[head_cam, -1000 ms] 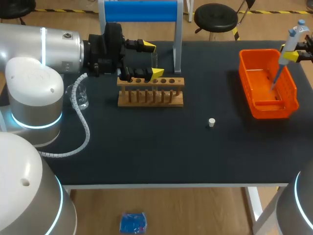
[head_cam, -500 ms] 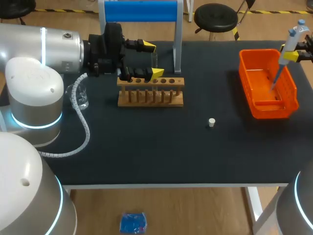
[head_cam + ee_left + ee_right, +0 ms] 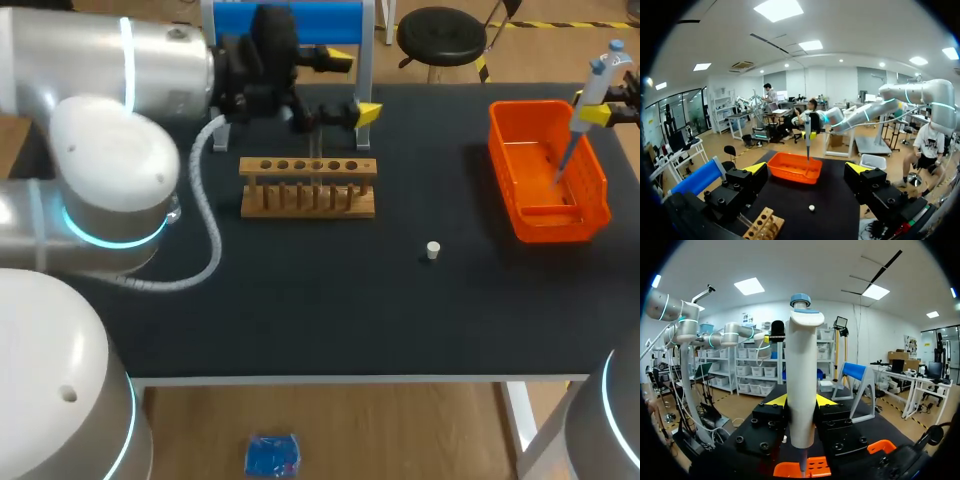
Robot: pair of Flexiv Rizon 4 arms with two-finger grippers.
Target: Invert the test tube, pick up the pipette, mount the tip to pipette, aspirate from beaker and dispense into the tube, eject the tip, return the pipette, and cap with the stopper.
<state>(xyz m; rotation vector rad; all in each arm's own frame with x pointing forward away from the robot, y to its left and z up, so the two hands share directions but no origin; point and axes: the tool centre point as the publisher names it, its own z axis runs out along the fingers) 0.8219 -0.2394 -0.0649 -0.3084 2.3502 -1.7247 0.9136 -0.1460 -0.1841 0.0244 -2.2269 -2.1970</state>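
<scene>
My left gripper [image 3: 354, 86] stands open and empty above the table behind the wooden tube rack [image 3: 308, 186]. A clear test tube [image 3: 316, 128] stands upright in the rack, beside the lower finger. Over the orange bin [image 3: 520, 185] at the right, my right gripper [image 3: 598, 108] is shut on the pipette [image 3: 588, 100], which hangs upright with its shaft pointing down into the bin. In the right wrist view the pipette body [image 3: 801, 385] sits between the yellow fingertips [image 3: 776, 400]. The small white stopper [image 3: 432, 250] lies on the mat in front of the rack's right end.
A blue-topped stand [image 3: 290, 20] rises at the table's back edge behind the left gripper. The left arm's cable [image 3: 205, 225] loops over the mat left of the rack. In the left wrist view the orange bin [image 3: 794, 168] and stopper [image 3: 811, 207] lie ahead.
My left arm has swung up and to the right, from behind the rack's middle to behind its right half, fingers still wide apart. The right arm and pipette have not moved.
</scene>
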